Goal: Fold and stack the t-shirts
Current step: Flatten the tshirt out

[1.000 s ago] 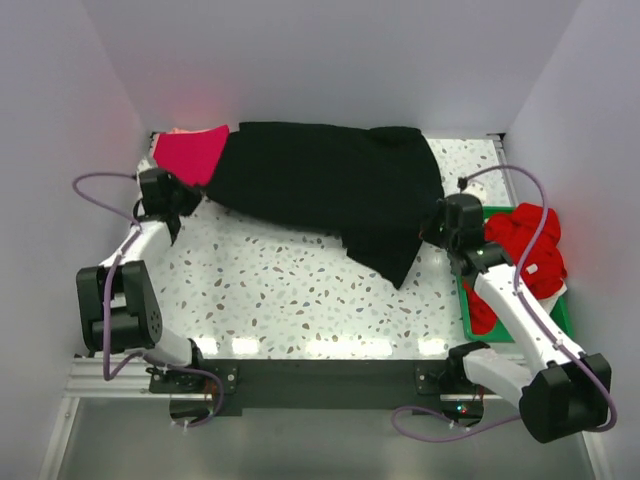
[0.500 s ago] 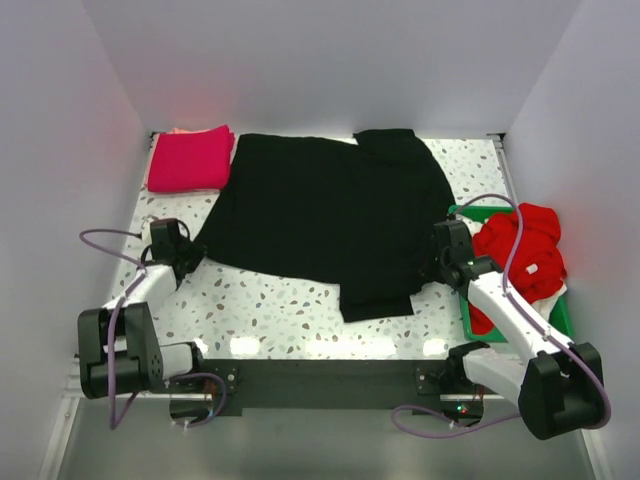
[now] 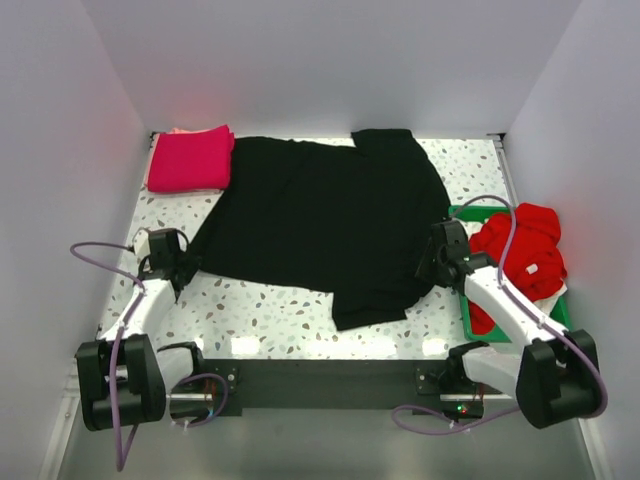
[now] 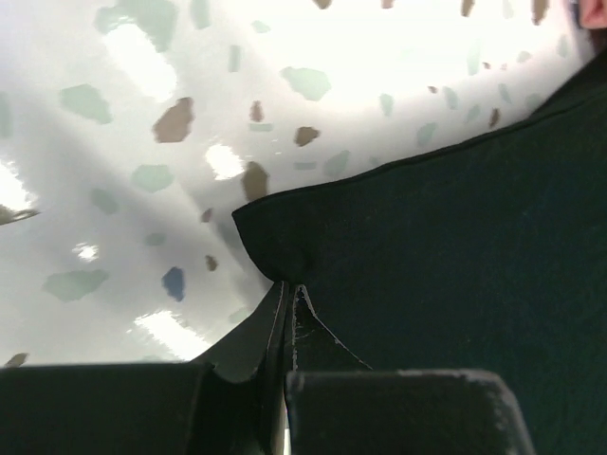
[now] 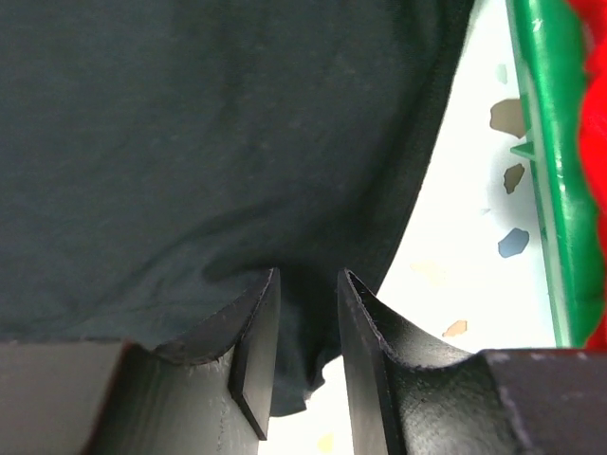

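Observation:
The large black t-shirt (image 3: 320,220) lies spread across the middle of the table. My left gripper (image 3: 185,268) is at its near left corner and, in the left wrist view, is shut (image 4: 287,289) on the hem corner of the shirt (image 4: 455,218). My right gripper (image 3: 428,262) is at the shirt's right edge; its jaws (image 5: 305,284) stand a little apart with a loose fold of the black cloth (image 5: 237,123) between them. A folded magenta-pink shirt (image 3: 190,160) lies at the far left on a peach one (image 3: 180,130). Red shirts (image 3: 520,250) are heaped at the right.
The green plastic tray (image 3: 468,310) stands at the right edge under the red heap and close beside my right gripper; its rim also shows in the right wrist view (image 5: 545,190). Walls close in the table at the back and both sides.
Both arms have drawn back toward the near edge, dragging the black shirt with them. It has spread out flatter and has come off the magenta-pink shirt.

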`<state>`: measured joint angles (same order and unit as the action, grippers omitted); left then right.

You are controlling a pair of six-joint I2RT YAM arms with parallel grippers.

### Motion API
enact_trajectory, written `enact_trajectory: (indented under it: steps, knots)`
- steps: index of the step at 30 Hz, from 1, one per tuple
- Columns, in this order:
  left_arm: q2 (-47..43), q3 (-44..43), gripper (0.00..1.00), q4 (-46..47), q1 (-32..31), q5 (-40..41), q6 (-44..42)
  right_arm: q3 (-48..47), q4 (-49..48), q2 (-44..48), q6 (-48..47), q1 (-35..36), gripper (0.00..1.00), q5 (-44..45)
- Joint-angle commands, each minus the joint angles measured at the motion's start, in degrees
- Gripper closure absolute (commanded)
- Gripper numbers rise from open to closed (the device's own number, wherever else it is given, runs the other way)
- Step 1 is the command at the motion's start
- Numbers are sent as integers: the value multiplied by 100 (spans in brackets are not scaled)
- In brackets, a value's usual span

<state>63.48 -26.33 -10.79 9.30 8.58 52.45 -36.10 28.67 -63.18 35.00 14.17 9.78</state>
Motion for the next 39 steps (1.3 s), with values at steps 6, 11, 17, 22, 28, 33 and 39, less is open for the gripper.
enact_trajectory:
  steps: [6, 11, 17, 22, 28, 33, 39]
  knots:
    - [-538, 198, 100, -977, 19, 1110, 661, -1012, -290, -1363, -134, -11, 63, 411]
    - [-916, 479, 100, -996, 37, 1260, 872, -1760, -326, -2426, -380, -11, 62, 314]
    - [-864, 567, 100, -671, 37, 909, 619, -1744, -344, -2649, -372, -11, 62, 147]
    - [-829, 567, 100, -346, 28, 488, 407, -1094, 24, -1069, -301, -20, 55, 349]
    - [-662, 602, 100, -38, 28, 92, 310, -401, 824, 1136, -64, -2, 48, -308]
    - [-627, 594, 100, 15, 19, -22, 293, 576, 930, 2282, 541, 348, 48, -969]
    - [-671, 550, 100, 33, 19, -93, 293, 1174, 852, 2108, 1596, 2070, 50, -3]
